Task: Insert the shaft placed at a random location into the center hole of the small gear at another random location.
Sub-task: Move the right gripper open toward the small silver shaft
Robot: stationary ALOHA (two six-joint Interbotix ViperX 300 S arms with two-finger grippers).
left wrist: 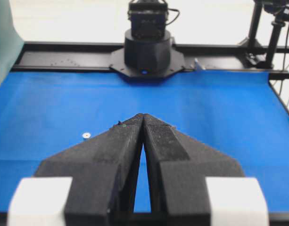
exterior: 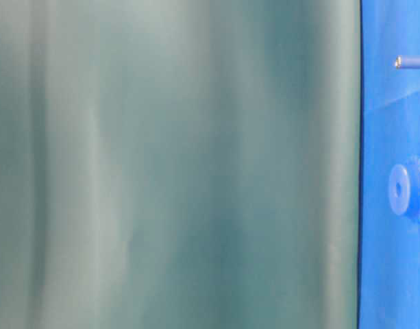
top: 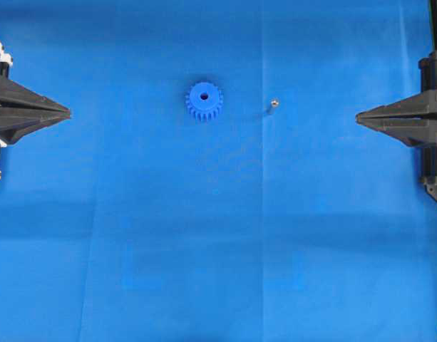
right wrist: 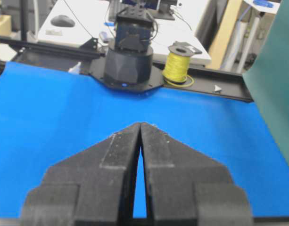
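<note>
The small gear [top: 204,101] lies flat on the blue mat, left of centre at the back, with its center hole [top: 204,95] facing up. The shaft [top: 273,104] stands apart, to the gear's right. The table-level view shows the gear [exterior: 405,190] and the shaft [exterior: 410,62] at its right edge. My left gripper [top: 68,112] is shut and empty at the far left. My right gripper [top: 358,117] is shut and empty at the far right. In the left wrist view a small silvery dot [left wrist: 86,135], possibly the shaft, shows left of my shut gripper [left wrist: 143,115]. The right wrist view shows my shut gripper [right wrist: 141,124], but neither the gear nor the shaft.
A green curtain [exterior: 175,164] fills most of the table-level view. The arm bases [left wrist: 147,47] [right wrist: 129,61] stand at the mat's two ends. A yellow wire spool [right wrist: 178,66] sits beyond the mat near the left arm's base.
</note>
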